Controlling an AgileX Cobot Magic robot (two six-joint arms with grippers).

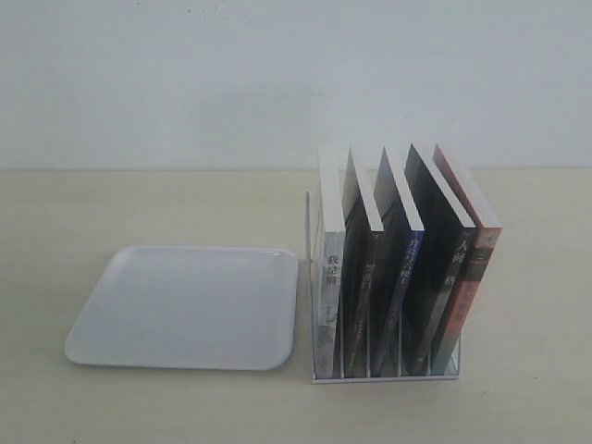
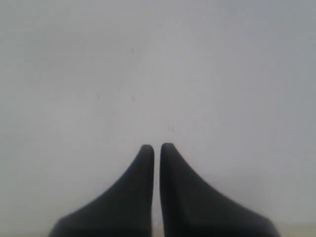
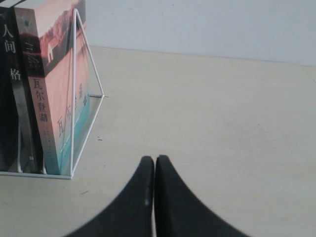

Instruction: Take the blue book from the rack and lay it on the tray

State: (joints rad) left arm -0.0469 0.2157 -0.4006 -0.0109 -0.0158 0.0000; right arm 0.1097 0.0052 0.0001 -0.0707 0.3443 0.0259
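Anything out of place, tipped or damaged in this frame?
Nothing stands out. Five books stand spine-out in the rack, with the blue book in the middle slot. The rightmost ones lean a little in their slots. The tray lies flat beside the rack. No spills or damage are visible.

Five books stand in one rack (image 1: 388, 375) — one white-spined book (image 1: 331, 287), one dark-spined book (image 1: 365, 296), one blue book (image 1: 408, 268), one black-spined book (image 1: 448, 273) and one red-spined book (image 1: 474, 277). There is one tray (image 1: 185, 305) and one counter (image 1: 518, 305). Two tools show, one in each wrist view — the left tool (image 2: 157, 148) and the right tool (image 3: 154, 160), each with two dark fingers. The right wrist view takes in only two of the five books: the black-spined and the red-spined.
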